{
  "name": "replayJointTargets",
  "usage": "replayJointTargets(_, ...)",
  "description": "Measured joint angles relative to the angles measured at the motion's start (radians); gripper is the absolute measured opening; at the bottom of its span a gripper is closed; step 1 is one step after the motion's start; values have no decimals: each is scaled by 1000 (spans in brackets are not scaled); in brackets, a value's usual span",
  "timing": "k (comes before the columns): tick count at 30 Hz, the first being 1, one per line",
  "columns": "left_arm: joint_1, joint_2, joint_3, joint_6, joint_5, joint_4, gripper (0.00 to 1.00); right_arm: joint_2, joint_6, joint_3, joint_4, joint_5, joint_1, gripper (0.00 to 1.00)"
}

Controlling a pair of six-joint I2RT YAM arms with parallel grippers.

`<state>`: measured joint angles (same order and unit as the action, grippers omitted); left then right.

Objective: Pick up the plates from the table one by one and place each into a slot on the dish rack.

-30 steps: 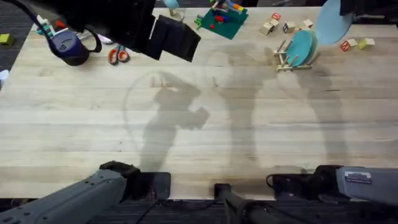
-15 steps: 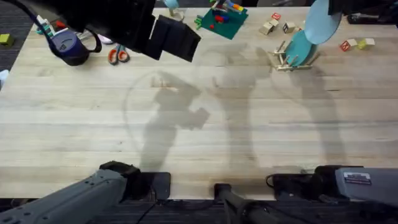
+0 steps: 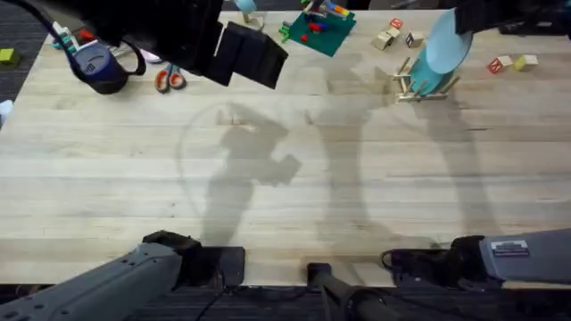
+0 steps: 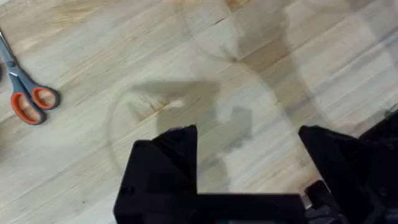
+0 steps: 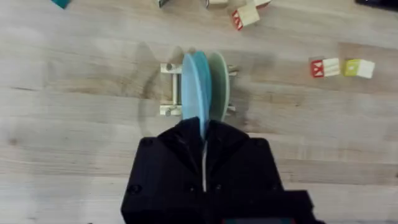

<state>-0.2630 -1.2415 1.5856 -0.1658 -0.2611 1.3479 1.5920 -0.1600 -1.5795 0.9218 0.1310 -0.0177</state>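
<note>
Pale-blue round plastic plate [image 5: 198, 87] is clamped edge-on in the right hand [image 5: 204, 140] above the small wooden peg rack [image 5: 171, 88]; a peg could be clipped if misaligned.

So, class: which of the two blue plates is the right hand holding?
The paler light blue plate, gripped edge-on by the right hand; the teal plate already stands in the rack.

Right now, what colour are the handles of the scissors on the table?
Orange. The scissors show best in the left wrist view, lying flat on the table.
</note>
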Motion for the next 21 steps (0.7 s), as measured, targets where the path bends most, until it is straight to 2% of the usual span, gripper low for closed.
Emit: replayJointTargets(21,0,0,0,1,0,2,993,159,4,0,-12,-1,2,28)
